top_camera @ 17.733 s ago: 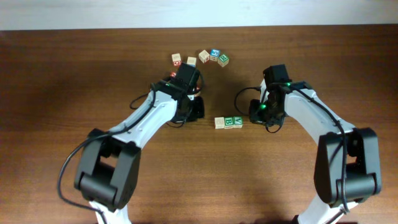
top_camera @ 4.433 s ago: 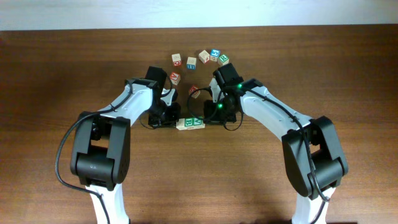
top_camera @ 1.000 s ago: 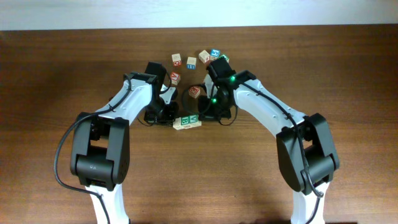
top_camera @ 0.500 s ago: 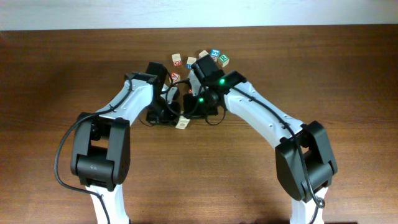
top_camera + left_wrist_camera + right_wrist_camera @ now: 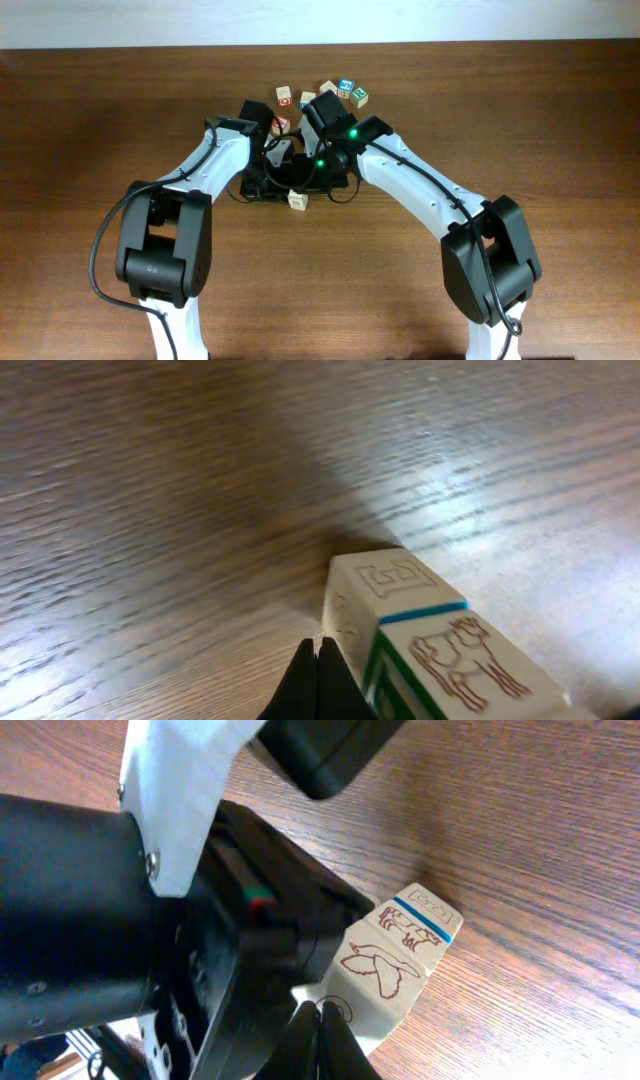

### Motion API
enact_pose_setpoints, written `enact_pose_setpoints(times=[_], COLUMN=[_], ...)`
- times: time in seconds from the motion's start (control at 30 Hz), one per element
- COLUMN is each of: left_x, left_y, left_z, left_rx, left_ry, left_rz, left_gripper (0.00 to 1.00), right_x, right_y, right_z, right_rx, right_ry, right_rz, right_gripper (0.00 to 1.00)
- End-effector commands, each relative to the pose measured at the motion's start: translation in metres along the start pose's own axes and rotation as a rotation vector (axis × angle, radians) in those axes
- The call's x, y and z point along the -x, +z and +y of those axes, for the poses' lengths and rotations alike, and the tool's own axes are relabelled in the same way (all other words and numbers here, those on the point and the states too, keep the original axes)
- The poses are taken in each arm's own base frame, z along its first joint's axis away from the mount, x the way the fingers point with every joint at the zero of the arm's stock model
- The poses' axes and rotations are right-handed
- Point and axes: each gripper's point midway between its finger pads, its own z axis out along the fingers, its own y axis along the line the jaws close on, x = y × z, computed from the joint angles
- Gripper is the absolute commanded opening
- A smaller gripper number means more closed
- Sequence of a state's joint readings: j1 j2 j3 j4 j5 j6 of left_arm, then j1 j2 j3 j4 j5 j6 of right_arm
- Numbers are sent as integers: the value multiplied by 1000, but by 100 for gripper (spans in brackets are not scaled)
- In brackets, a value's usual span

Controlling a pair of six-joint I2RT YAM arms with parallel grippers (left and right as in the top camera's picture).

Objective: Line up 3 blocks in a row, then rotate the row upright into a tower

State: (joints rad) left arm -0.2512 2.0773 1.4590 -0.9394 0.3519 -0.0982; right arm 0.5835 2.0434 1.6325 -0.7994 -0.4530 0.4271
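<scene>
Two arms crowd over the blocks (image 5: pixel 297 200) in the middle of the surface (image 5: pixel 540 130), so from overhead only one pale cube shows clear of them. The wrist views show three cubes touching, stacked in a tower. The left gripper (image 5: pixel 318 665) and the right gripper (image 5: pixel 322 1020) are each clenched on nothing, with their tips just beside the tower. Six loose cubes (image 5: pixel 328 89) can be seen scattered behind the arms.

table (image 5: pixel 560 120): dark brown wood | far side: loose cluster of small alphabet cubes | red-lettered cube (image 5: pixel 285 96) at its left | blue-lettered cube (image 5: pixel 346 86) near its right
</scene>
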Motion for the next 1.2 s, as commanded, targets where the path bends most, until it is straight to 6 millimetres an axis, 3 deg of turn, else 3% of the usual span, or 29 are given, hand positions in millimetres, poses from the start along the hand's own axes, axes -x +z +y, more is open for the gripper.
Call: enact_pose_setpoints(times=[0.0,0.1,0.27,0.43,0.57,0.93,1.03,1.13,1.17], left_x=[13,22,36,39,39,40,50,61,63], left_y=[-17,-34,-57,-60,-60,-61,-81,-138,-162], left_z=[33,56,76,79,79,80,76,73,70], left_rx=[66,63,61,61,60,62,69,157,187], left_ry=[-129,-211,-258,-264,-264,-263,-256,-238,-231], left_rz=[-57,-93,-152,-163,-163,-166,-197,-264,-295], left_gripper=[0,0,0,0,0,0,0,0,0], right_x=[-8,-9,-8,-3,8,22,38,55,58], right_y=[18,17,16,7,-6,-27,-64,-130,-153], right_z=[-15,-20,-23,-23,-10,9,29,35,37], right_rx=[-42,-66,-71,-53,-15,10,4,-104,-138], right_ry=[23,28,33,35,2,-40,-113,-138,-150], right_rz=[41,43,41,25,7,-27,-74,-168,-200], right_gripper=[4,4,4,9,17,22,31,40,50])
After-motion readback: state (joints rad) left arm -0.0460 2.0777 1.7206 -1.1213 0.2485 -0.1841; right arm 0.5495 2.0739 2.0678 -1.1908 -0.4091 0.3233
